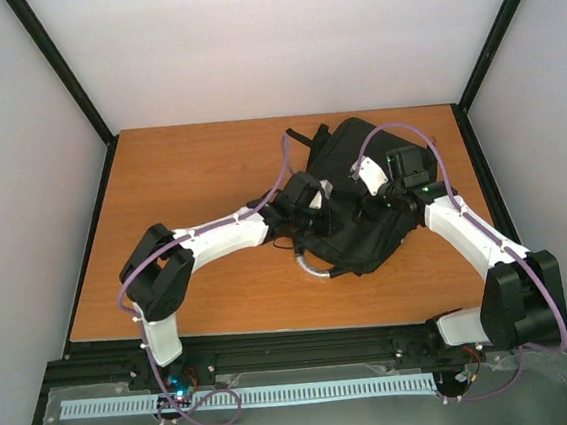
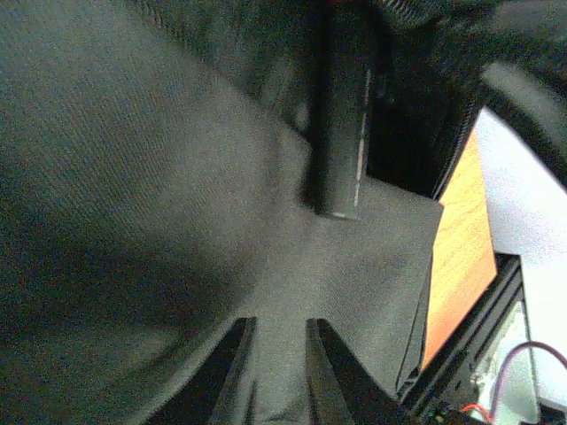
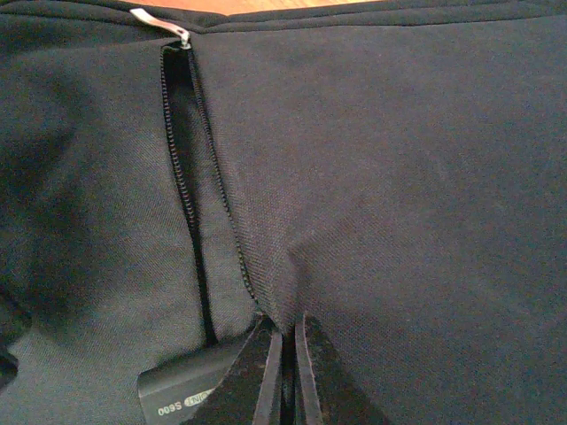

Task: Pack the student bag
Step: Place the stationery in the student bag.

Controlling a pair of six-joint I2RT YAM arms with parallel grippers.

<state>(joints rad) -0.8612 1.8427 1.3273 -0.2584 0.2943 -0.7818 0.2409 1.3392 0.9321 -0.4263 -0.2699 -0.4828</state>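
The student bag [image 1: 362, 195], a large black backpack, lies on the right half of the table, its pale grey loop handle [image 1: 309, 266] toward the near edge. Both grippers are over it. My right gripper [image 3: 285, 320] [image 1: 381, 201] is shut on a fold of the bag's fabric [image 3: 372, 177] beside an open zip [image 3: 182, 150] with a silver pull [image 3: 159, 22]. A dark grey labelled item [image 3: 182, 390] lies at the zip's near end. My left gripper [image 2: 277, 323] [image 1: 315, 209] moves just above the bag's cloth [image 2: 159, 177], jaws slightly apart, cloth showing between them.
The orange wooden table [image 1: 190, 181] has white walls on three sides. A black frame rail [image 1: 277, 349] runs along its near edge. In the left wrist view a dark narrow bar [image 2: 341, 133] crosses the fabric; I cannot tell what it is.
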